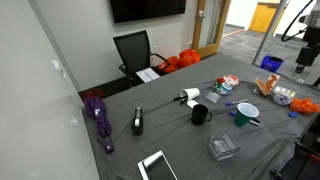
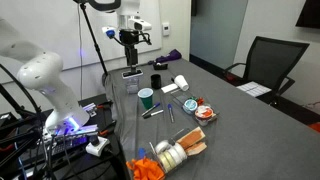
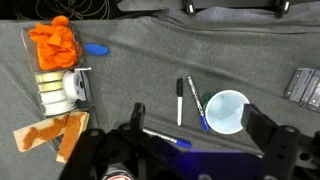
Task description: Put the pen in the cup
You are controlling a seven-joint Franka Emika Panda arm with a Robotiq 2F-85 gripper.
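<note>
The teal-green cup [image 3: 225, 111] stands upright on the grey table, white inside and empty; it shows in both exterior views [image 1: 246, 113] [image 2: 146, 96]. The thin blue pen [image 3: 197, 102] lies flat with its end against the cup's left side, and it also shows in an exterior view [image 2: 152, 112]. My gripper [image 3: 200, 130] is open and empty, high above the table, with the cup between its fingers in the wrist view. In an exterior view the gripper [image 2: 130, 43] hangs well above the table's far end.
A black-and-white marker [image 3: 180, 101] and a silver pen with a blue end [image 3: 166, 139] lie beside the pen. Tape rolls [image 3: 58, 88], an orange bag [image 3: 55, 42] and flat wooden pieces [image 3: 48, 135] sit to the left. A clear box [image 3: 305, 85] and a black mug [image 1: 200, 115] are nearby.
</note>
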